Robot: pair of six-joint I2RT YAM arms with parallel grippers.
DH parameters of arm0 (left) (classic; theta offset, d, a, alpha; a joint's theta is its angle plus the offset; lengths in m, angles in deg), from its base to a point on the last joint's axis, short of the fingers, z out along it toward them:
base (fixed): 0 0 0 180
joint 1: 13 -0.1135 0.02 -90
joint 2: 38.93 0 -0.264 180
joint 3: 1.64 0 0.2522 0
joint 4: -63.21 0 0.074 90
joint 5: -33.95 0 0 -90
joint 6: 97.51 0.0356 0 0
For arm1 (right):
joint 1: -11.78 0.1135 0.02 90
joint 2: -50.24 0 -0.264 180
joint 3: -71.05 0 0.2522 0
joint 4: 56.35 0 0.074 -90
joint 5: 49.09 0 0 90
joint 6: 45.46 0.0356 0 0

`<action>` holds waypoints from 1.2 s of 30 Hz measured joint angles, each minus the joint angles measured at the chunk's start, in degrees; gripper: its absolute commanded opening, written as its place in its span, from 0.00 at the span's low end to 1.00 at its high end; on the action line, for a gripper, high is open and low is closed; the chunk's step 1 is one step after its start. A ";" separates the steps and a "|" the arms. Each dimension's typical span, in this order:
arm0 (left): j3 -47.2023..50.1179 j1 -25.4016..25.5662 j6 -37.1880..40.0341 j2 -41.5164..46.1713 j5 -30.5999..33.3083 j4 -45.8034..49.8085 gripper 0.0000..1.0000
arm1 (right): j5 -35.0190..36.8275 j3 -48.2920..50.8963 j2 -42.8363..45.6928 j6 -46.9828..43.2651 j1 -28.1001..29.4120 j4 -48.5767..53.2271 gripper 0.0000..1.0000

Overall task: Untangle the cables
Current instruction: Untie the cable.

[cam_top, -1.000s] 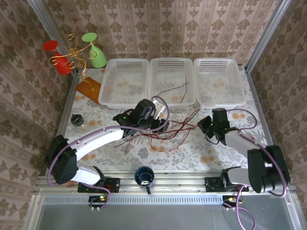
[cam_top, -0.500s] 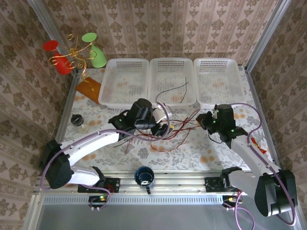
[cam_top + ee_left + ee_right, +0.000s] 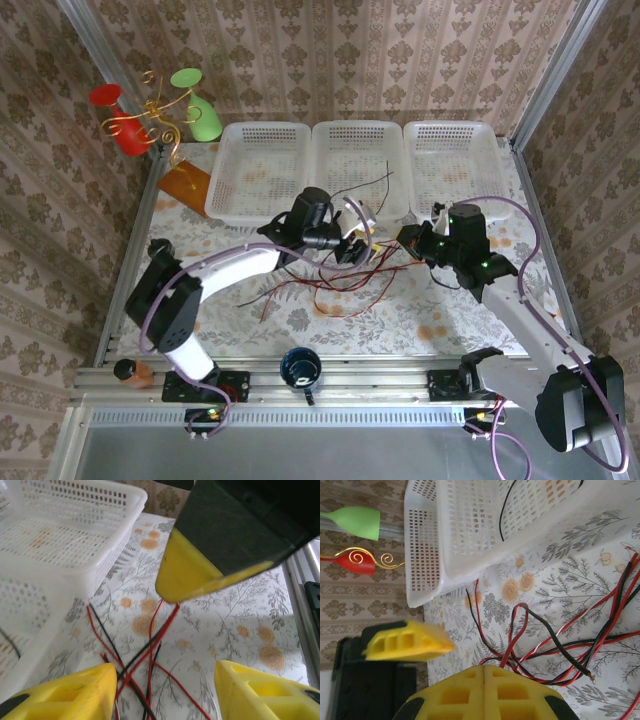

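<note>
**Cables lie under and ahead of the open left pincer**

Top view: cables (image 3: 335, 282) sprawl left-to-right on the flowered table (image 3: 430, 320), just below the left pincer (image 3: 352, 248), the nearer one. The right pincer (image 3: 408, 240) sits at their right end.

Left wrist: left pincer (image 3: 165, 680) open and empty, strands running ahead between its fingers.

Right wrist: right pincer (image 3: 484, 675) looks clamped on red strands. Baskets (image 3: 470, 535) crowd the far side.

Bright, even light falls from above in the overhead view. The table (image 3: 420, 320) carries only faint, soft shadows beside the arms, and all of it is sharp. In the left wrist view the white basket (image 3: 75, 540) is nearly washed out. The left gripper's fingers (image 3: 65, 695), close to the lens, look soft, while the cables (image 3: 145, 655) stay fairly crisp. In the right wrist view one yellow fingertip at the left edge is smeared with blur.
</note>
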 measured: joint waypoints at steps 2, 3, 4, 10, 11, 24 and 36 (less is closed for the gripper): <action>-1.90 -0.17 0.00 -2.29 -1.53 -1.20 0.48 | -0.22 -0.09 0.00 -0.02 -0.02 0.15 0.00; -2.58 -0.20 -0.02 -3.23 -2.23 -1.84 0.47 | -0.33 -0.09 0.00 -0.02 -0.02 0.20 0.00; -3.04 -0.22 -0.07 -4.00 -2.93 -2.58 0.45 | -0.46 -0.09 0.00 0.00 0.00 0.22 0.00; -5.07 -0.15 -0.24 -7.41 -5.46 -4.39 0.41 | -1.14 -0.09 -0.02 0.07 0.09 0.17 0.00; -5.22 -0.04 -0.26 -7.76 -5.79 -4.39 0.40 | -1.11 -0.09 -0.02 0.07 0.09 0.20 0.00; -5.64 0.83 -0.09 -9.29 -6.12 -3.69 0.03 | -1.66 -0.74 -0.11 0.07 0.09 0.24 0.00; -5.75 0.04 -2.40 -8.39 -1.05 -4.04 0.00 | -1.66 -2.75 3.93 -1.29 -2.29 1.77 0.61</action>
